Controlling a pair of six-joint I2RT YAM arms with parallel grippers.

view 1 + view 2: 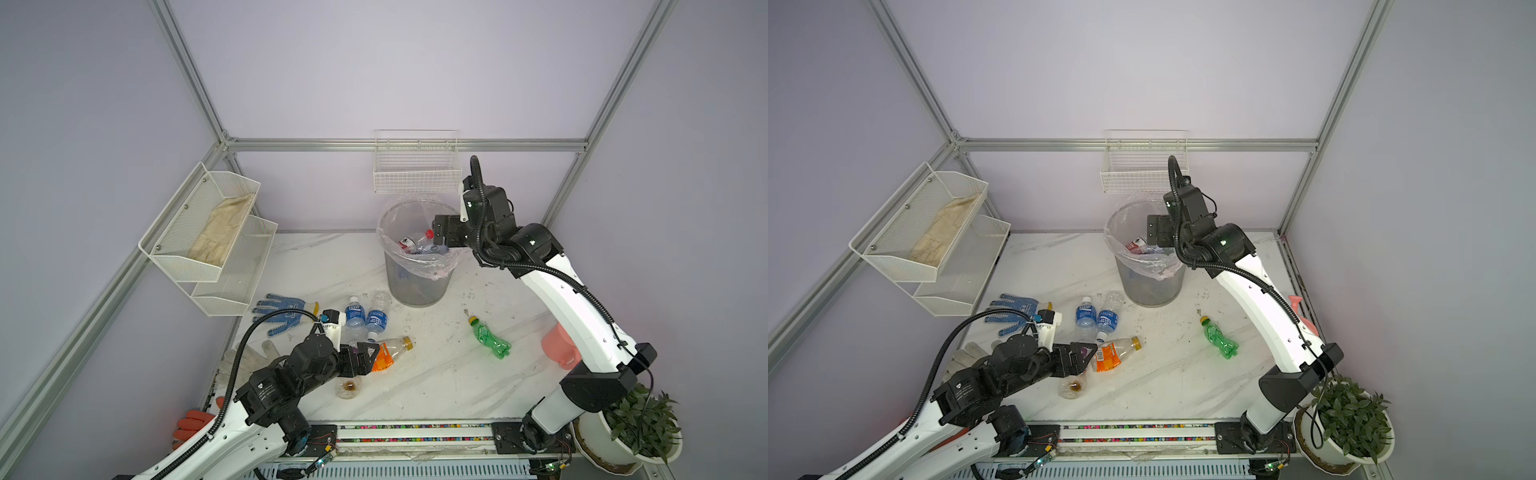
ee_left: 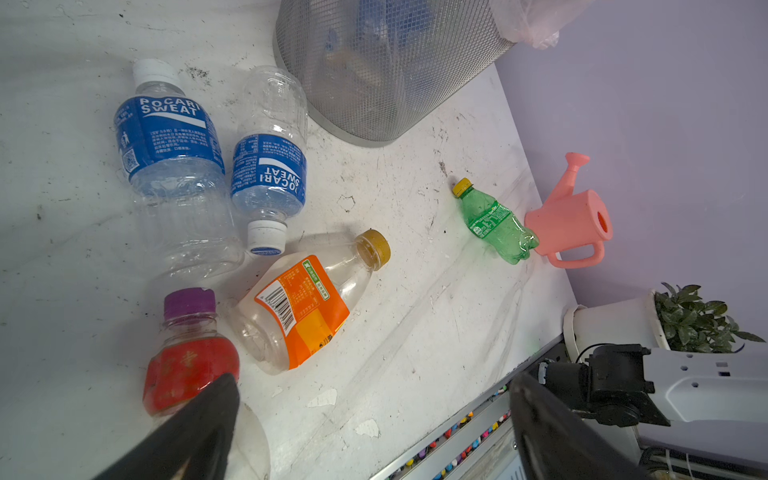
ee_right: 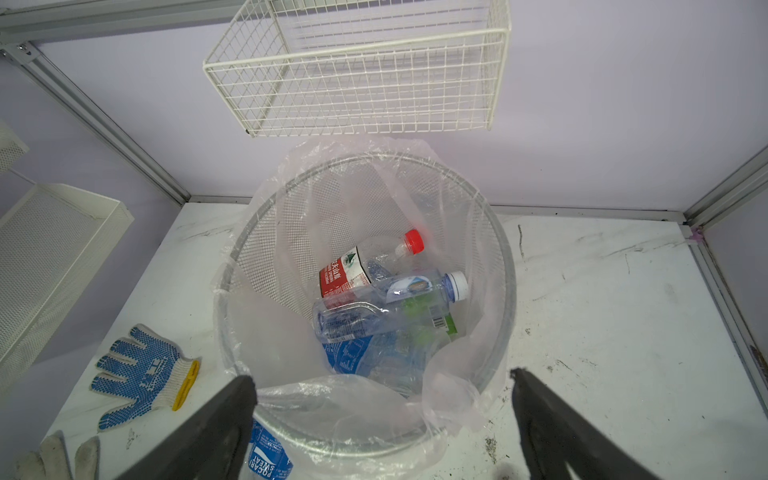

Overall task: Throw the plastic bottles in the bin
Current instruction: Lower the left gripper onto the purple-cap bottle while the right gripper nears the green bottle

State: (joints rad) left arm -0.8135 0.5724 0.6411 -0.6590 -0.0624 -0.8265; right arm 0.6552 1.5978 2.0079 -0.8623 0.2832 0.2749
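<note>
The bin (image 1: 415, 278) stands in the upper middle of both top views. The right wrist view looks right into it. A red-capped bottle (image 3: 365, 262) and a white-capped bottle (image 3: 386, 303) lie inside, under the right gripper (image 3: 380, 378), which is wide apart and empty. The left wrist view shows the purple-capped bottle (image 2: 187, 357) best, at its lower left by the left gripper (image 2: 374, 380), which is also apart and empty.

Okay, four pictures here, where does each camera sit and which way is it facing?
Both top views: high at the front, looking down and back over the table; left gripper and right gripper show.
Left wrist: low over the table, facing the orange-labelled bottle and the bin; its open jaws and part of the right arm show.
Right wrist: above the bin, looking down into it; its open jaws show.
Shared: all four see the bin.
</note>
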